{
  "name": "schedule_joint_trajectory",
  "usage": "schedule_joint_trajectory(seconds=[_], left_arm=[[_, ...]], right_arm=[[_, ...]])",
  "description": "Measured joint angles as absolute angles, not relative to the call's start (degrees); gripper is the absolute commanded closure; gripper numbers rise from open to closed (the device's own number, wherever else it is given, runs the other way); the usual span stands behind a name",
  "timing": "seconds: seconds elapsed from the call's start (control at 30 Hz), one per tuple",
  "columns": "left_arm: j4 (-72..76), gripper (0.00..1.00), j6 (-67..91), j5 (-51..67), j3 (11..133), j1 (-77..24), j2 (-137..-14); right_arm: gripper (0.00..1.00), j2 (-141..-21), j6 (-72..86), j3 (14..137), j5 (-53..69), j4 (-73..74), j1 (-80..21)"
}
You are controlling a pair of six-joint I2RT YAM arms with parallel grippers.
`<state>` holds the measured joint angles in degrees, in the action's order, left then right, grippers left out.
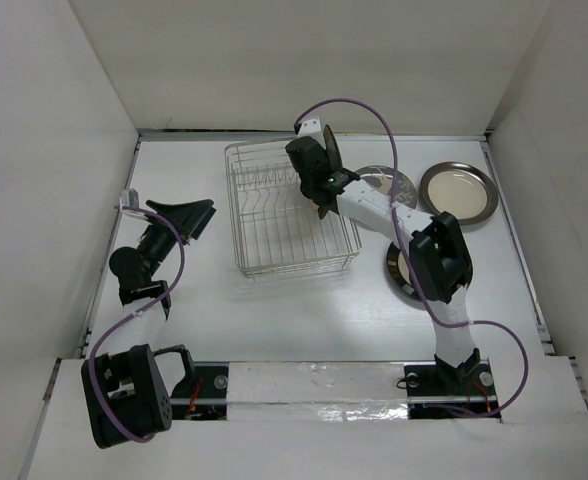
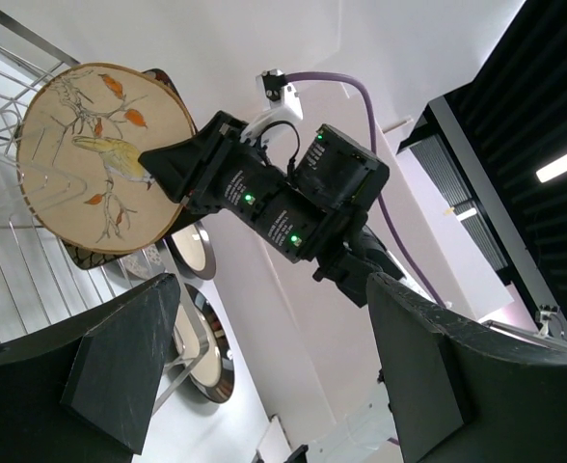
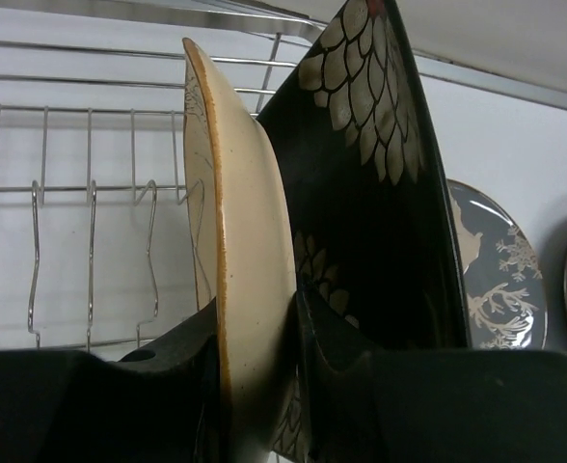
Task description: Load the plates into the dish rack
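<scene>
My right gripper (image 1: 317,190) reaches over the silver wire dish rack (image 1: 264,250) and is shut on the rim of the tan round plate (image 3: 250,260), held on edge above the slots. In the left wrist view the tan plate (image 2: 100,159) shows a bird and branch drawing. The dark squarish floral plate (image 3: 380,193) stands on edge right behind it. The grey branch-motif plate (image 1: 389,185), the grey-rimmed cream plate (image 1: 459,192) and the black-rimmed cream plate (image 1: 398,272) lie flat on the table right of the rack. My left gripper (image 1: 186,216) is open and empty, left of the rack.
White walls close in the table at the back and both sides. The right arm's elbow (image 1: 439,260) hangs over the black-rimmed plate. A purple cable (image 1: 359,105) loops above the rack's right end. The rack's upright wires (image 3: 91,193) stand left of the tan plate.
</scene>
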<state>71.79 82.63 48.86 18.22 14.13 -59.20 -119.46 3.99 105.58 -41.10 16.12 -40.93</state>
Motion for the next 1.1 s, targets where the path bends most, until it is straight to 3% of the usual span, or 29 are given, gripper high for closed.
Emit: schedule_joint_trajectory(seconds=[0.2,0.47,0.83,0.93,1.03,1.1], left_arm=[[71.79,0.25,82.59,48.86,18.22,14.26,-59.20],[71.79,0.25,82.37,48.84,18.22,14.26,-59.18],[71.83,0.26,81.43,48.80,18.22,14.26,-59.02],[71.85,0.31,81.12,48.66,18.22,14.26,-58.98],[71.90,0.43,80.86,48.62,18.22,14.26,-58.98],[71.90,0.56,80.44,48.60,18.22,14.26,-58.89]], right_arm=[[0.97,-119.50,6.31,103.98,-40.49,14.41,-40.53],[0.51,-119.50,8.45,103.11,-39.11,12.56,-40.16],[0.31,-118.52,8.62,102.50,-38.41,11.16,-40.49],[0.24,-116.18,8.32,102.24,-37.85,11.07,-40.99],[0.24,-111.59,8.16,101.06,-36.34,10.33,-41.45],[0.26,-106.72,8.25,98.43,-35.11,9.04,-41.56]])
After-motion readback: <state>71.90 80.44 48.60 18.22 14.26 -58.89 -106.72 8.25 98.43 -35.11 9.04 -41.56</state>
